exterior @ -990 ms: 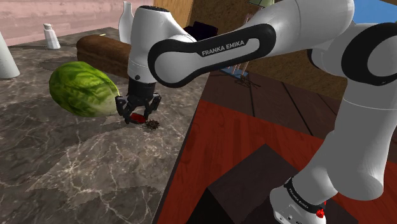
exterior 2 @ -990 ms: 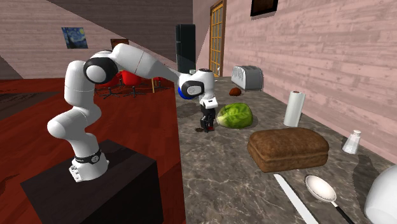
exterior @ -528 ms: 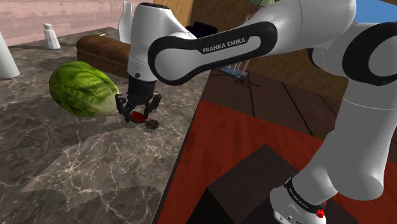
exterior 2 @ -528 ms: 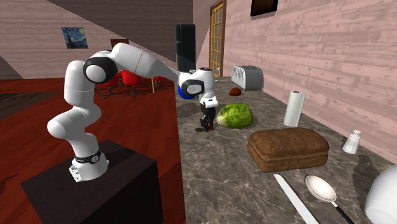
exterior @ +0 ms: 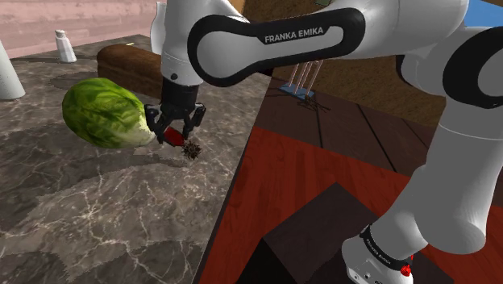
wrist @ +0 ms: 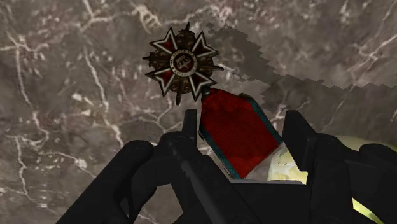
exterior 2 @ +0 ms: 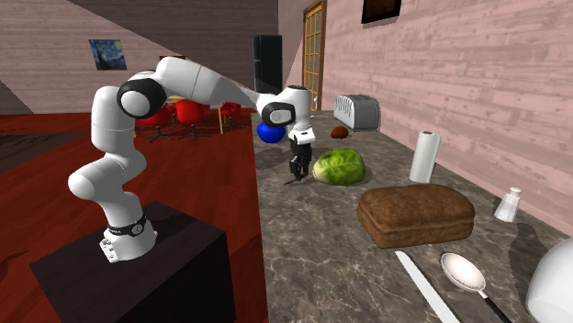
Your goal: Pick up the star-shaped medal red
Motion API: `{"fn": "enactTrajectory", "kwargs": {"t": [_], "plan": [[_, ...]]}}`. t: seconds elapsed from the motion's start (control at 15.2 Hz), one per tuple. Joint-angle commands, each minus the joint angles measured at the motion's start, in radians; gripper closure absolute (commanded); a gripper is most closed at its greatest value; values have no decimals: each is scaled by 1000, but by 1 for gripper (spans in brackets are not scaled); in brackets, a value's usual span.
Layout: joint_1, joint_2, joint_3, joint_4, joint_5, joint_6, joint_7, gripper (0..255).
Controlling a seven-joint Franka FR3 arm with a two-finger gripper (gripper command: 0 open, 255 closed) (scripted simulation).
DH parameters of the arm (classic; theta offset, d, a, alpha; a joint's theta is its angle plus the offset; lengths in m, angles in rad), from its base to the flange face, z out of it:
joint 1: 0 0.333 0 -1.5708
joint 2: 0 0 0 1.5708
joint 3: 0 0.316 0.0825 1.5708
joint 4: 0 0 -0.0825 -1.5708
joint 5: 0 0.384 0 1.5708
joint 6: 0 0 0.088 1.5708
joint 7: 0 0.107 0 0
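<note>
Jaws pinch the medal by its red ribbon, whose end seems hidden between them.

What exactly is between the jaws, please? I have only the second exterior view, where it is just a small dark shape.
Observer: In the wrist view the jaws are shut on a red ribbon with teal edges. The star-shaped medal, dark with red arms, hangs out beyond them.
Operator: Thank you. Is the medal off the counter?
Observer: It seems so. In the shoulder view the medal dangles at the lower end of the slanted ribbon, below the jaws, and looks clear of the marble.
</note>
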Motion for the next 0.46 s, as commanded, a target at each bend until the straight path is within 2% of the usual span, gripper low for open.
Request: {"fn": "enactTrajectory", "kwargs": {"t": [0.0,0.4], "plan": [[-1,-10,2,14,5,-24,-1,255],[-1,-22,5,54,10,-75,-4,255]]}}
